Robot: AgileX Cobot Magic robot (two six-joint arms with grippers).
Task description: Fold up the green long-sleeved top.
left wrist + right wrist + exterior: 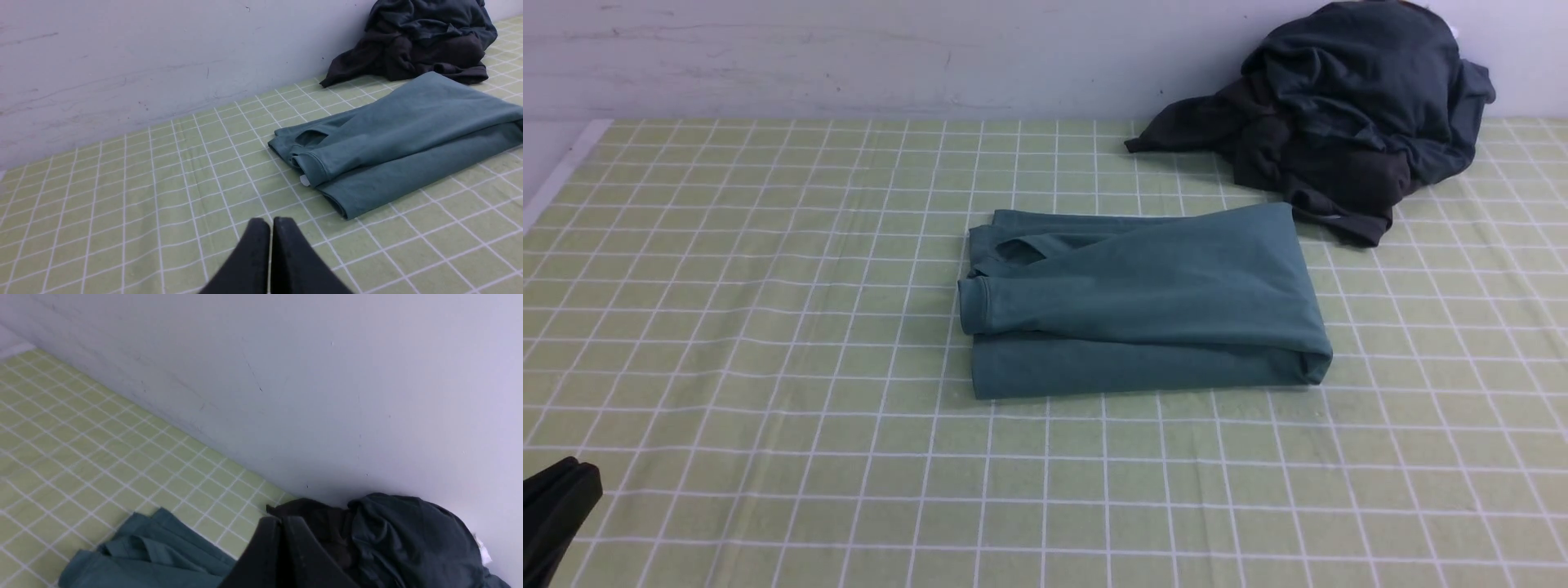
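Observation:
The green long-sleeved top (1143,302) lies folded into a rectangle on the middle of the checked cloth, one cuffed sleeve across it with the cuff at its left end. In the left wrist view the green long-sleeved top (404,139) shows a small white label by the cuff. My left gripper (271,222) is shut and empty, held well above the table at the near left, well apart from the top; its tip (560,498) shows in the front view's corner. My right gripper (280,522) is shut and empty, raised high, out of the front view; the top's edge (143,555) shows below it.
A heap of dark charcoal and slate garments (1347,114) lies at the far right against the pale wall (849,49), close behind the folded top. The green checked tablecloth (768,327) covers the table; its left edge (560,175) shows at the far left.

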